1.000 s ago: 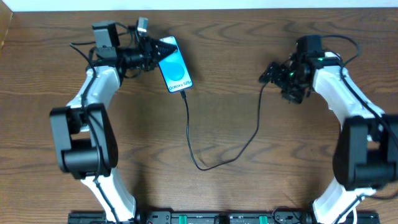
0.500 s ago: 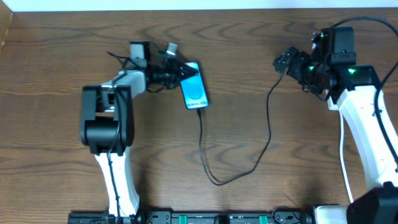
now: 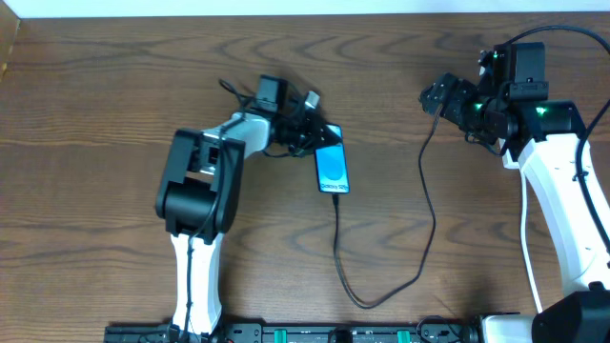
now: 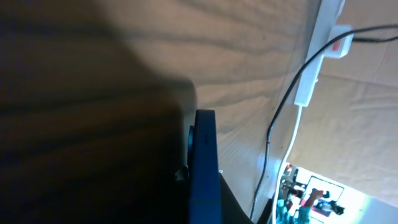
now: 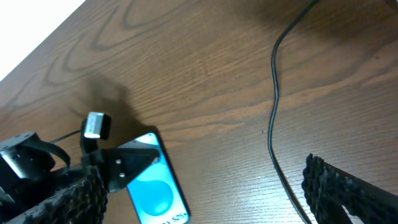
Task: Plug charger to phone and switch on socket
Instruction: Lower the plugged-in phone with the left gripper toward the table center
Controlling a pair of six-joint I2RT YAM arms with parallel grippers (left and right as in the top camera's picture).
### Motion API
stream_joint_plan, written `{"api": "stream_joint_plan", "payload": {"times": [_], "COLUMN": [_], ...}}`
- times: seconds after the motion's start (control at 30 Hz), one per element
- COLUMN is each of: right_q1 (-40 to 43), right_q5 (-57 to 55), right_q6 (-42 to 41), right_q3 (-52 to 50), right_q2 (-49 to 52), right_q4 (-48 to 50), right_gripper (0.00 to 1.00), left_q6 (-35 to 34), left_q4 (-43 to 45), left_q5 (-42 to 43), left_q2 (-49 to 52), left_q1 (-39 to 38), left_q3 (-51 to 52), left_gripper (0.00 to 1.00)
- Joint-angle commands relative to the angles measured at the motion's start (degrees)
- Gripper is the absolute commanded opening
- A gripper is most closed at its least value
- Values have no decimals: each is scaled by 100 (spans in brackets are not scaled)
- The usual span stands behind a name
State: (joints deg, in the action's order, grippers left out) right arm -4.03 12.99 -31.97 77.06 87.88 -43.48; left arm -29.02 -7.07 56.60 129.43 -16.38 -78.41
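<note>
The phone [image 3: 332, 170] has a bright blue screen and lies on the wooden table. The charger's black cable [image 3: 431, 219] is plugged into its near end, loops toward the front and runs along the table beneath my right gripper. My left gripper [image 3: 319, 141] is shut on the phone's far end. In the left wrist view the phone [image 4: 202, 168] shows edge-on. The white socket strip [image 4: 309, 78] shows at that view's top right, with a white red-marked block [image 4: 339, 45] on it. My right gripper [image 5: 211, 205] is open, above the table and the cable [image 5: 272, 124], with the phone [image 5: 155, 193] off to the left.
The table's far edge meets a white wall [image 3: 286, 6]. The cable's loop [image 3: 367, 303] lies near the front edge. A thin white cord [image 4: 292, 143] runs from the strip. The arm bases stand at the front.
My left gripper has moved right and toward the front with the phone, dragging the cable loop along. The right arm has held still over the last half second.
</note>
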Motion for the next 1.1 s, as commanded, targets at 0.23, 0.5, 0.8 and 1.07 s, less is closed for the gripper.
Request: {"api": "stream_joint_plan", "payload": {"times": [0.23, 0.5, 0.8, 1.07], "right_q1": [24, 24, 24, 24], "right_q5": [-85, -87, -87, -90], "right_q6": [98, 98, 101, 101], "right_q3": [7, 7, 7, 7], "right_q2": [-63, -63, -63, -63], "right_q4": [-76, -114, -114, -114], "right_gripper": [99, 99, 99, 99], "left_q6": [-310, -734, -732, -728], "left_q4": [2, 0, -20, -20], "left_q5": [-946, -1521, -1864, -1880], "left_q2": [-13, -13, -13, -13], "left_q1": [-568, -658, -658, -658], "left_q3": [-39, -39, -39, -39], "left_gripper": [8, 7, 8, 23]}}
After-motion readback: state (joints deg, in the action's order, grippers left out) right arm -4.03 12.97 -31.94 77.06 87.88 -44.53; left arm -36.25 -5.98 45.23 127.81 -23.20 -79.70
